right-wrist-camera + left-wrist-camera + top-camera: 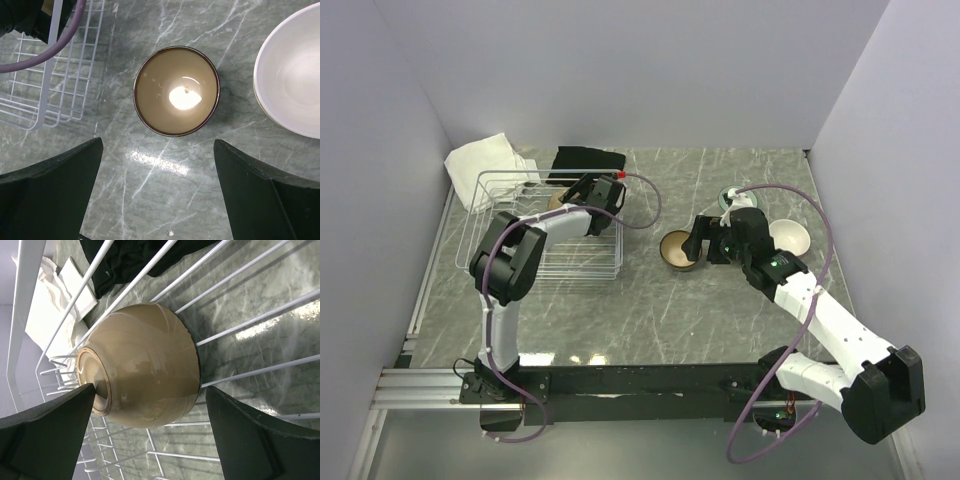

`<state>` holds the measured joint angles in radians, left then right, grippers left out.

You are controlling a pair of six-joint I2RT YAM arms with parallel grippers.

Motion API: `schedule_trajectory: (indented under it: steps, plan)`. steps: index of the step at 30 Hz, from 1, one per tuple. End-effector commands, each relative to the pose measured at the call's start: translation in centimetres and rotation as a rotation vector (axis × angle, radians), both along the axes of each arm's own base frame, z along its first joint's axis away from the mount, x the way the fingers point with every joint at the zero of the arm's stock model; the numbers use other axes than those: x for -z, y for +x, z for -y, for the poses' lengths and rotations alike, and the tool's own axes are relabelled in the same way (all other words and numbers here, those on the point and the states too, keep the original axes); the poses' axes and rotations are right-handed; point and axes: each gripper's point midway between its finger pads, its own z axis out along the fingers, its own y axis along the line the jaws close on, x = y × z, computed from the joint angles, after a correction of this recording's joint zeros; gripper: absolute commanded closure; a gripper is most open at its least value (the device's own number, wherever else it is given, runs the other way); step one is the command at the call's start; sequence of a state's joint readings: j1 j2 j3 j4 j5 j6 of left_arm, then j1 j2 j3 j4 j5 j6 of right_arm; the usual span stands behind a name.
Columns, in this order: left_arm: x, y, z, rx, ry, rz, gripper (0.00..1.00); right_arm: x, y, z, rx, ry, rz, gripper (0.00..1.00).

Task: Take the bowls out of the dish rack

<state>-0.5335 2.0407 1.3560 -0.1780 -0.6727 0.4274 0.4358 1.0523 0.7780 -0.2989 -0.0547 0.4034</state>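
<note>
Marble table [700, 300]: tan bowl [145, 365] in rack [590, 255] between wide left jaws, maybe touching; right jaws wide.

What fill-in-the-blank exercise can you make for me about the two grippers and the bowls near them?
1. The left gripper, astride the tan bowl, is ____, not shut.
2. The right gripper hangs above a brown bowl that stands ____ on the table.
3. The tan bowl is inside the dish rack; the brown bowl is ____ it.

Missing words: open; upright; outside.
</note>
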Motion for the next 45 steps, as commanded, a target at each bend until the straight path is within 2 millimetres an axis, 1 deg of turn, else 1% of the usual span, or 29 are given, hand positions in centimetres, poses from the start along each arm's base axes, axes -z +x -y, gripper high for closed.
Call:
schedule_trajectory:
  steps: [1, 4, 7, 10, 14, 19, 21, 23, 26, 29, 31, 34, 35, 40, 45]
  plan:
    - [8.5, -6.9, -3.1, 0.051, 0.211, -0.396, 0.06, -1.4, 0.3, -0.1, 0.002, 0.030, 0.056, 0.00]
    - [7.9, -6.7, -3.2, 0.040, 0.214, -0.378, 0.11, -1.5, 0.3, -0.2, 0.000, 0.031, 0.058, 0.00]
    - [7.6, -6.7, -3.4, 0.019, 0.220, -0.372, 0.18, -1.3, 0.3, -0.2, -0.001, 0.031, 0.056, 0.00]
    - [7.2, -6.7, -3.4, 0.002, 0.209, -0.360, 0.23, -1.4, 0.3, -0.2, -0.001, 0.032, 0.059, 0.00]
    - [6.2, -6.6, -3.5, -0.027, 0.201, -0.334, 0.26, -1.4, 0.3, -0.3, -0.004, 0.036, 0.057, 0.00]
    - [4.2, -6.0, -3.6, -0.063, 0.193, -0.276, 0.28, -1.4, 0.4, -0.4, -0.006, 0.040, 0.057, 0.00]
    - [3.1, -5.6, -3.6, -0.078, 0.190, -0.245, 0.31, -1.5, 0.4, -0.4, -0.006, 0.041, 0.060, 0.00]
    - [2.4, -5.5, -3.7, -0.091, 0.188, -0.220, 0.32, -1.4, 0.4, -0.4, -0.007, 0.040, 0.058, 0.00]
    - [0.6, -5.0, -3.9, -0.115, 0.185, -0.162, 0.34, -1.4, 0.4, -0.5, -0.008, 0.043, 0.059, 0.00]
    - [-0.6, -4.7, -3.9, -0.131, 0.164, -0.122, 0.36, -1.3, 0.3, -0.4, -0.006, 0.042, 0.056, 0.00]
    - [-1.0, -4.6, -3.7, -0.135, 0.147, -0.106, 0.38, -1.4, 0.3, -0.5, -0.008, 0.045, 0.056, 0.00]
    - [-1.3, -4.7, -3.7, -0.137, 0.136, -0.097, 0.39, -1.4, 0.3, -0.5, -0.008, 0.045, 0.056, 0.01]
    - [-1.2, -4.9, -3.8, -0.136, 0.139, -0.103, 0.38, -1.3, 0.3, -0.5, -0.008, 0.044, 0.056, 0.00]
    - [0.6, -6.1, -4.0, -0.142, 0.136, -0.157, 0.33, -1.2, 0.3, -0.5, -0.009, 0.044, 0.051, 0.00]
    - [1.8, -7.6, -3.6, -0.127, 0.098, -0.226, 0.33, -1.0, 0.3, -0.5, -0.011, 0.041, 0.046, 0.01]
